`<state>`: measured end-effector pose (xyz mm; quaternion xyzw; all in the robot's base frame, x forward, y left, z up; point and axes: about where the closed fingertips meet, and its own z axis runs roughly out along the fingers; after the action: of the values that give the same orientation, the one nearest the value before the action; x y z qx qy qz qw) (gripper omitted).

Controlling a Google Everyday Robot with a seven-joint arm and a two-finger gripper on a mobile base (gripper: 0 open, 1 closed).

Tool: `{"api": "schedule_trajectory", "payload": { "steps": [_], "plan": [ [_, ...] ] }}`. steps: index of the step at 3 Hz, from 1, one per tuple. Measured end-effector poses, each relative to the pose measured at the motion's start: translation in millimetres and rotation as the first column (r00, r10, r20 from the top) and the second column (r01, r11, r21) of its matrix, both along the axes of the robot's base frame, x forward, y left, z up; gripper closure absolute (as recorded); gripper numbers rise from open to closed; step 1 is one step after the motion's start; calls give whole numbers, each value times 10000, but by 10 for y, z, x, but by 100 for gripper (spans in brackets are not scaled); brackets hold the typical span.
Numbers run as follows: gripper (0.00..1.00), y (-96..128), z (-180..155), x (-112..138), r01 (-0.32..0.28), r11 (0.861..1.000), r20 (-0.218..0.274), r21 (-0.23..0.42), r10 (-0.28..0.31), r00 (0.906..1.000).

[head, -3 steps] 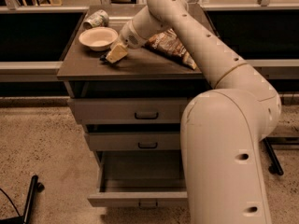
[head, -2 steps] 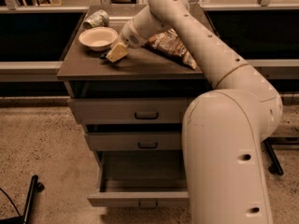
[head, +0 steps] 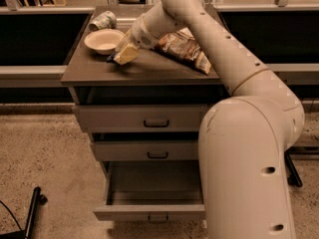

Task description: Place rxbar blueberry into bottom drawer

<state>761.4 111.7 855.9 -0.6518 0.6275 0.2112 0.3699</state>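
Note:
My gripper [head: 124, 54] is down on the cabinet top [head: 149, 71], just right of a white bowl [head: 103, 40]. A small dark blue object, apparently the rxbar blueberry [head: 110, 58], pokes out at the gripper's left edge, and the gripper hides most of it. The bottom drawer [head: 149, 212] is pulled open below, and its grey inside [head: 154, 183] shows nothing in it. My arm reaches from the lower right across the cabinet and covers the drawer's right end.
A tan-and-brown chip bag [head: 187, 48] lies on the top, right of the gripper. A tipped can [head: 102, 20] lies behind the bowl. The two upper drawers [head: 149, 119] are shut. A black stand leg [head: 31, 213] is on the floor at the lower left.

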Motion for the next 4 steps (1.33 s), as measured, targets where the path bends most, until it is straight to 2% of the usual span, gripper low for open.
{"api": "schedule_trajectory", "payload": {
  "steps": [1,2,3,4],
  "plan": [
    [100,-100,89,-79,-659,9978,736,-56,661,9951],
    [100,-275,266,-308,-1854,9827,1641,32,1824,9694],
    [100,-383,293,-689,-3270,9430,2261,-625,3325,9156],
    [100,-431,12,-1194,-4282,8933,1827,-1369,4476,8754]
  ]
}}
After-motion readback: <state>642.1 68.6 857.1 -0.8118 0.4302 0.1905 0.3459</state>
